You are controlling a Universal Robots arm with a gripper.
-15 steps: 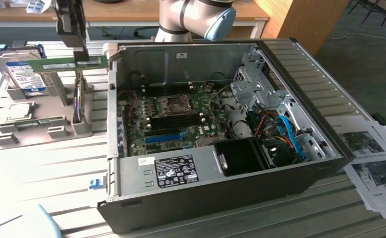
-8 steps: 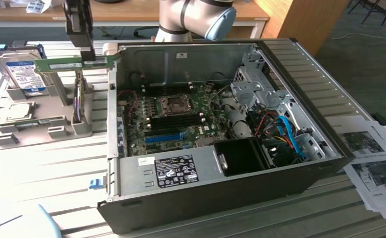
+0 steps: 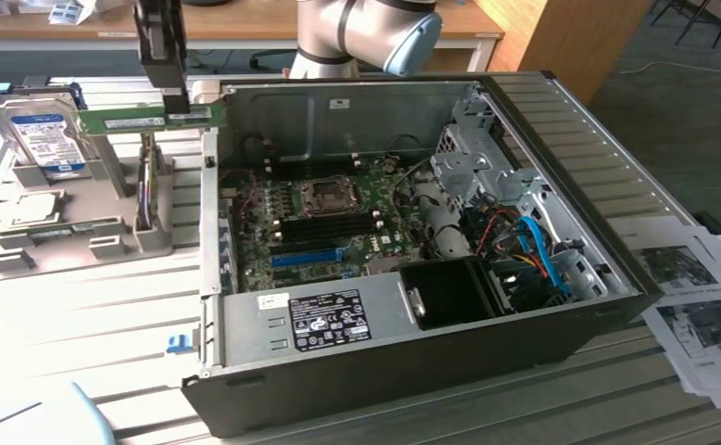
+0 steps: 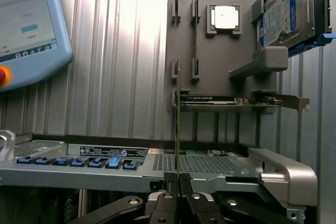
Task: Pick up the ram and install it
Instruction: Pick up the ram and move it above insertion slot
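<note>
While the ram (image 3: 120,120) hangs level in the air over the grey parts stand (image 3: 76,232), just beside the open computer case (image 3: 398,371) on the exterior view's left, you can see the gripper (image 3: 165,109) pinching it from above off-centre, nearer its right end. That hold looks meant to keep the thin green stick level, with its lower long edge left free. The case lies on its side with the motherboard (image 3: 323,213) facing up, likely so parts can go in from overhead. The stand props the hard drive (image 3: 39,134) upright for the same kind of reach. Seen from the wrist, the jaws stand nearly together, the narrow gap taken up by the board's thickness, and the fingertips (image 4: 170,181) press against its faces.
</note>
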